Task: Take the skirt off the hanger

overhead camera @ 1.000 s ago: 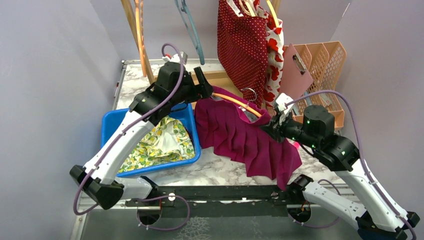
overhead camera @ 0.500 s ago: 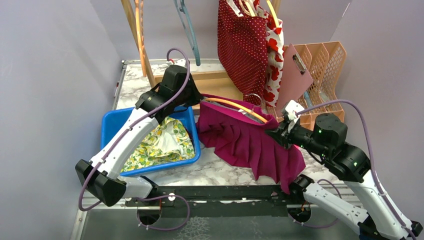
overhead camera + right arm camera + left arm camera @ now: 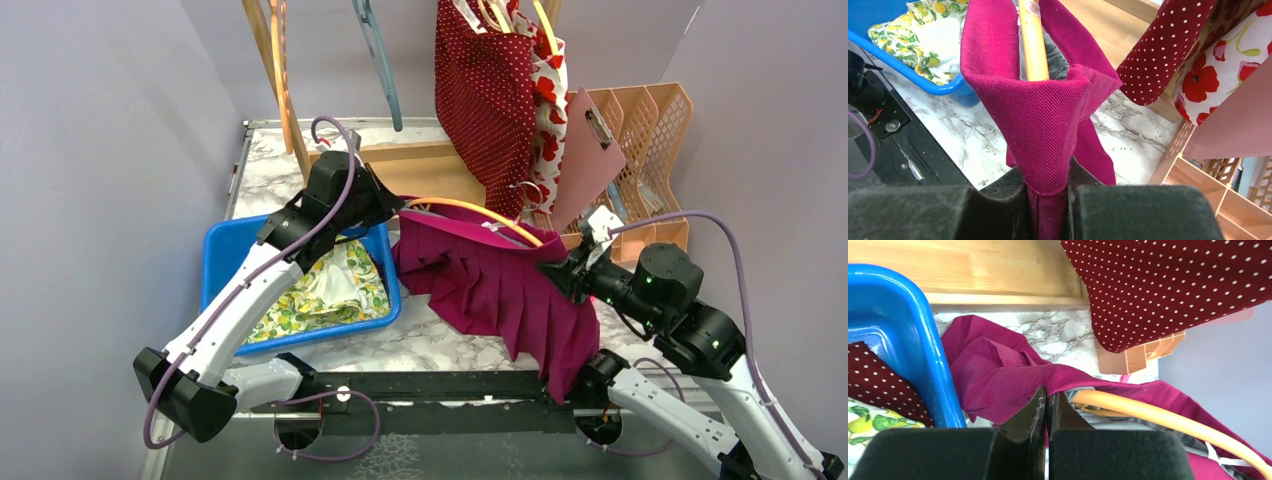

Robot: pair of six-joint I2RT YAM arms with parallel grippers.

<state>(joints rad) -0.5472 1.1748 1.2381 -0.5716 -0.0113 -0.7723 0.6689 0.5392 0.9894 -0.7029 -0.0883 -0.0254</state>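
Observation:
The magenta pleated skirt (image 3: 500,290) hangs on an orange hanger (image 3: 470,212) held above the marble table between my two arms. My left gripper (image 3: 395,208) is at the skirt's left waist end, its jaws pressed together on a thin fold of waistband (image 3: 993,375) just beside the hanger's orange bar (image 3: 1148,412). My right gripper (image 3: 560,268) is shut on the right waist corner; the cloth (image 3: 1038,115) bunches up out of its jaws, with the hanger's end (image 3: 1032,45) poking out above. In the wrist views, the left gripper (image 3: 1048,395) and right gripper (image 3: 1048,185) each pinch fabric.
A blue bin (image 3: 220,250) holding a lemon-print cloth (image 3: 320,285) sits just left of the skirt. Behind stand a wooden rack (image 3: 430,160), hanging red dotted garments (image 3: 490,90), a teal hanger (image 3: 385,70), a pink clipboard (image 3: 590,140) and orange baskets (image 3: 650,130).
My left gripper has closed on the skirt's left waist end and dropped slightly. The right arm has shifted right, drawing the skirt and hanger with it.

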